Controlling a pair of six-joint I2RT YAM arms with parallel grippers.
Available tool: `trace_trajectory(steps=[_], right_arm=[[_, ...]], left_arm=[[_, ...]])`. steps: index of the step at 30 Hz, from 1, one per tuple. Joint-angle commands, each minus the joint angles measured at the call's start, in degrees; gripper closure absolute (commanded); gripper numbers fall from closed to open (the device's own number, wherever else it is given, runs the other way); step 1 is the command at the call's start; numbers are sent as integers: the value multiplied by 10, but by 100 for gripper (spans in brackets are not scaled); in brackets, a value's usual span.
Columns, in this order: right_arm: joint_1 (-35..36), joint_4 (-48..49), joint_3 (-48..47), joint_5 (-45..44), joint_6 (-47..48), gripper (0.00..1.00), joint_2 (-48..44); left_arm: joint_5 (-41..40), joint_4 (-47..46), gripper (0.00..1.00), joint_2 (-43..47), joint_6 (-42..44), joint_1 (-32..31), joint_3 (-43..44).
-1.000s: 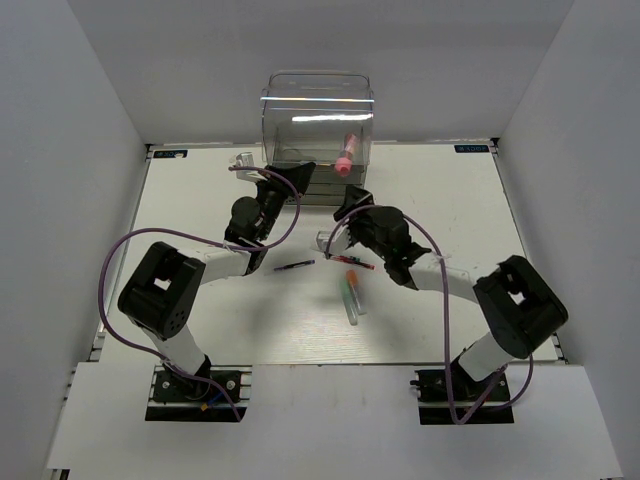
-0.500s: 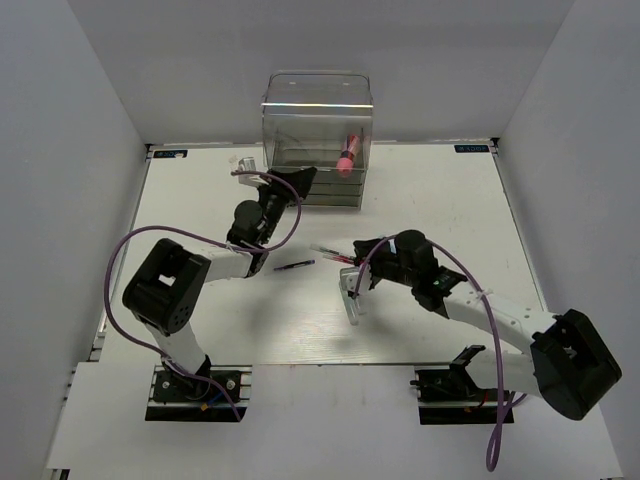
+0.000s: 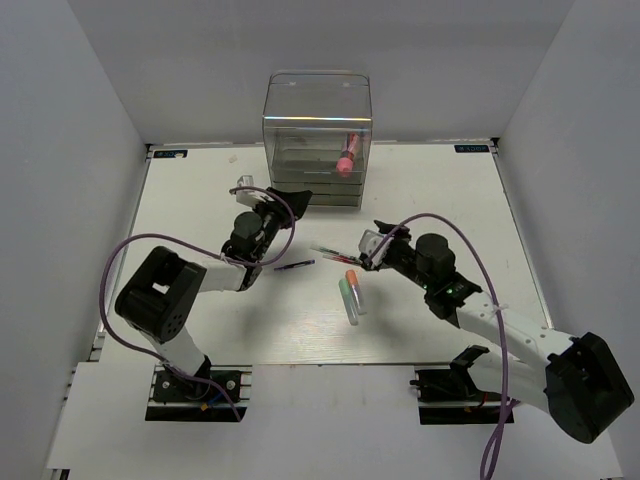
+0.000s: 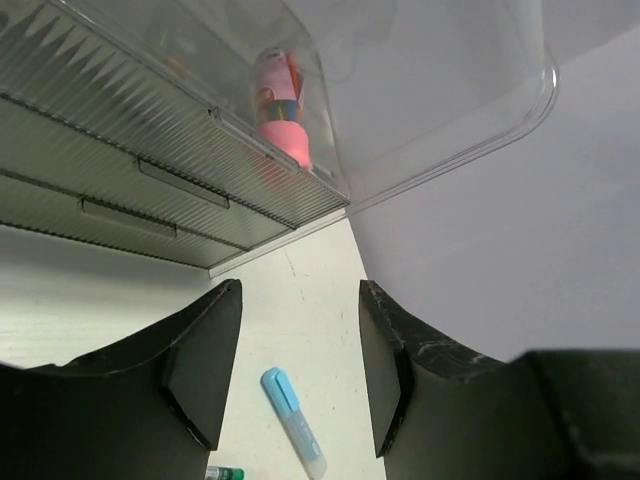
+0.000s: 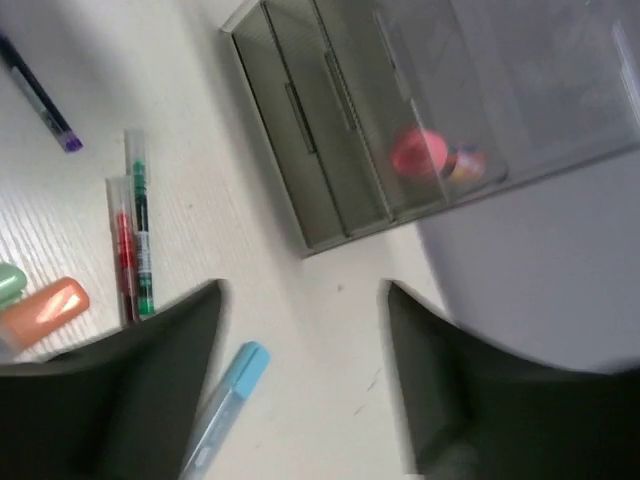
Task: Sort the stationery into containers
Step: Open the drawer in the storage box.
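Pink tube [image 4: 278, 110] hazy inside clear organizer [image 4: 120, 170]; left gripper [image 4: 295, 375] and right gripper [image 5: 300, 390] both apart, empty.

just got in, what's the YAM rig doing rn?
Stationery sorting, partway through. The pink tube is in the top bin of the clear organizer. Both grippers are open and empty: the left gripper faces the organizer's front, the right gripper hovers over the loose items. Lying on the table: a dark pen, a thin red pen beside a thin green pen, an orange-capped marker, a green marker and a light-blue marker.
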State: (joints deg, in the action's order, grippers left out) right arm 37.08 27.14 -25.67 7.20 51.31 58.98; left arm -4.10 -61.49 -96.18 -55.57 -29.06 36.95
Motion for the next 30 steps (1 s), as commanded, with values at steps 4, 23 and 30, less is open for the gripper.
trace_trajectory(steps=[4,23,30], right_arm=[[-34,-54,-101,-2,-223,94,46],[-76,-64,-97,78,-314,91,11],[-82,-65,-93,92,-320,90,0]], left_arm=[[-15,104,44,19,-15,-2,25],[-63,-37,60,-203,-88,-2,120],[-63,-107,57,-223,-93,-2,131]])
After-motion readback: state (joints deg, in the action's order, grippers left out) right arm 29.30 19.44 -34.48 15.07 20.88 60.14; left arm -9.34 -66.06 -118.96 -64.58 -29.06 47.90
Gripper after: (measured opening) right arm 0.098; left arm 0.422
